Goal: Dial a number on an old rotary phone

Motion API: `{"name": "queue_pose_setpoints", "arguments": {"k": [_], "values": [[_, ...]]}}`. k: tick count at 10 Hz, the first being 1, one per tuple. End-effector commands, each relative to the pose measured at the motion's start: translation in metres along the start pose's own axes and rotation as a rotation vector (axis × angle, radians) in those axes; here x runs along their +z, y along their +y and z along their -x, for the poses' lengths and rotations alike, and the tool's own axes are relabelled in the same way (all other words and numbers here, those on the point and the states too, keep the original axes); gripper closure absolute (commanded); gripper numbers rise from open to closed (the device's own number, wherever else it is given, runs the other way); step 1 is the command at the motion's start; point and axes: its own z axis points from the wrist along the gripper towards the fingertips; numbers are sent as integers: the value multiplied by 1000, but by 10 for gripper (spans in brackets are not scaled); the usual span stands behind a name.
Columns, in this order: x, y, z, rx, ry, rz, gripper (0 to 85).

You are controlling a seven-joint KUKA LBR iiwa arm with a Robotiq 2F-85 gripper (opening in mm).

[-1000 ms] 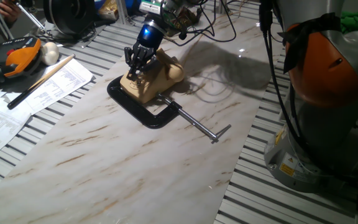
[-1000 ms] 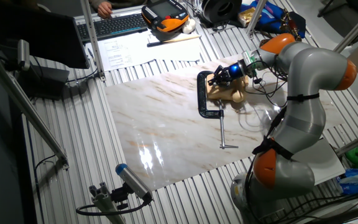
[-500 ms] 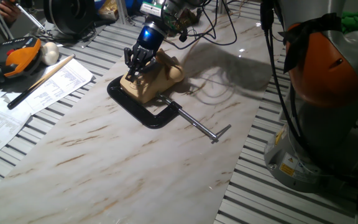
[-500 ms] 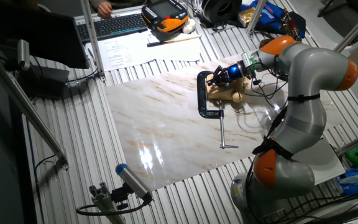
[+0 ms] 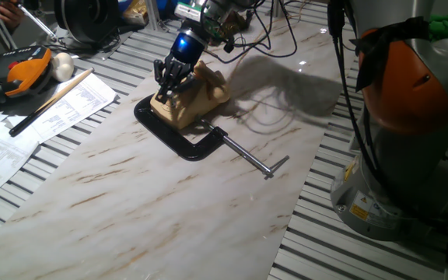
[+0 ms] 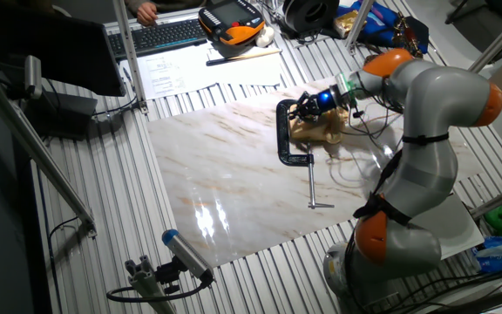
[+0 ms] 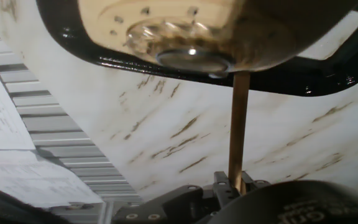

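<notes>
The old rotary phone is a cream-beige wedge on the marble board, held down by a black C-clamp. My gripper hangs over its sloped front face, blue light glowing on the wrist. From the other side, the gripper sits at the left end of the phone. In the hand view the gripper is shut on a thin wooden stick. The stick's tip reaches the rim of the round dial.
The clamp's steel screw rod sticks out over the marble board toward the near right. Papers, a long wooden rod and an orange pendant lie at the left. The arm's base fills the right side.
My gripper has barely moved along the phone's face. The phone's body seems to have tipped a little under it. The clamp has stayed put.
</notes>
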Motion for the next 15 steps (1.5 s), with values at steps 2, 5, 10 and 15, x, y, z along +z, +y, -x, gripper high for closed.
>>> {"name": "queue_pose_setpoints", "arguments": {"k": [2,5,10,15], "values": [[-8,3,-7,-102,-231,-103,850],[-6,-3,-24,-422,-467,-297,850],[-14,-6,-31,-883,-618,-505,850],[-27,4,-38,-1244,-706,-667,850]]}}
